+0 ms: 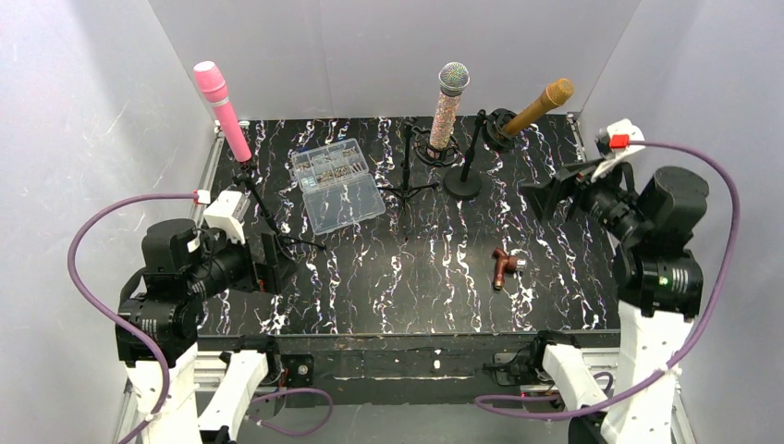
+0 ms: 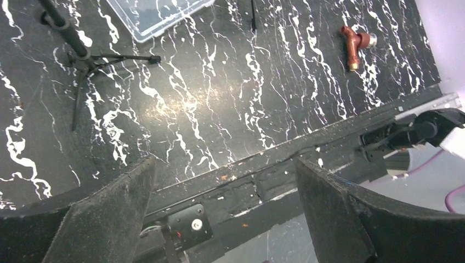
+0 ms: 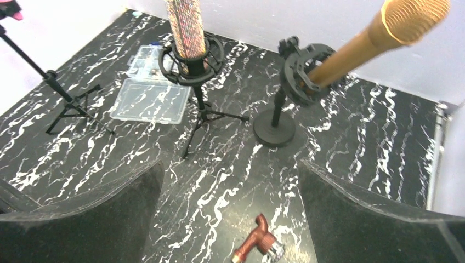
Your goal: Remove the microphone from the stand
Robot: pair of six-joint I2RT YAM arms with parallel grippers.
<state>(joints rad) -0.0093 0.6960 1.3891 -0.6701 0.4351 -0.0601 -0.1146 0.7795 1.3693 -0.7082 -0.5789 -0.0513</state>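
Observation:
Three microphones stand at the back of the black marbled table. A pink microphone [image 1: 220,106] leans on a tripod stand [image 1: 263,208] at the left. A glittery microphone [image 1: 448,102] sits upright in a ring mount [image 3: 189,60] at the centre. A gold microphone [image 1: 541,106] lies tilted in a shock mount [image 3: 301,68] on a round-base stand [image 1: 462,183]. My left gripper [image 1: 268,264] is open and empty, low by the pink microphone's tripod [image 2: 77,49]. My right gripper [image 1: 550,194] is open and empty, right of the round-base stand and facing the gold microphone [image 3: 384,30].
A clear plastic box [image 1: 337,183] with small parts lies between the left and centre stands. A small red-brown tool [image 1: 504,266] lies on the table at front right, below my right gripper [image 3: 257,244]. White walls enclose the table on three sides.

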